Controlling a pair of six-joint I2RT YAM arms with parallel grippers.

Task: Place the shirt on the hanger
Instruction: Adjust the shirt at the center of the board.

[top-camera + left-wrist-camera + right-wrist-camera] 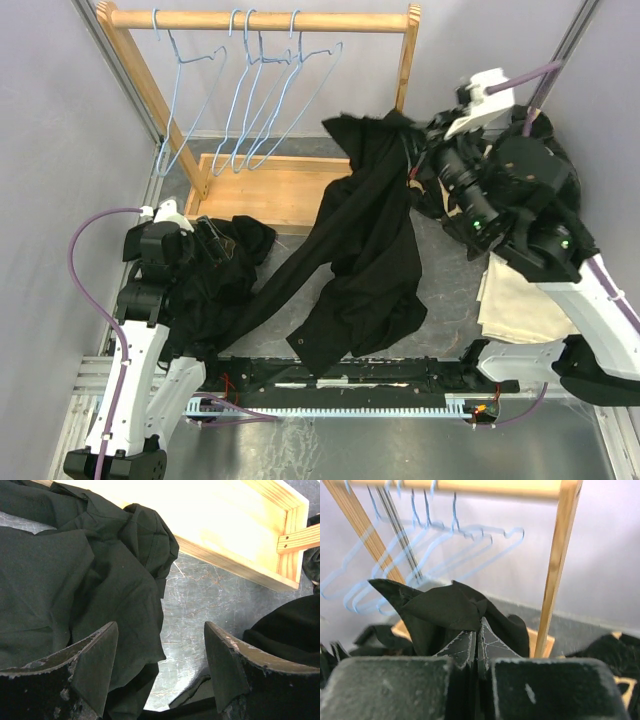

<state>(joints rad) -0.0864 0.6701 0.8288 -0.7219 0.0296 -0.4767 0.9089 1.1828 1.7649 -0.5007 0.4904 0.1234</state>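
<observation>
Shirt (365,250) is lifted at one end only. My right tool (477,630) is pressed together and pinches a fold of it, high and near the right post of the wooden rack (408,60). The rest of the shirt falls down and lies along the tabletop (450,270) toward the near edge.

I judge the grip is small, so the fold can slip out when I pull. The lower part can also drag, because it reaches the second black garment (225,265) and may pull it along. The nearest hanger (300,100) hangs free on the rail and will swing if the cloth pushes it.

My left tool (160,645) is spread and holds nothing, above that second garment, beside the rack base (240,535). The post stands to the right of my right tool, away from the hangers.
</observation>
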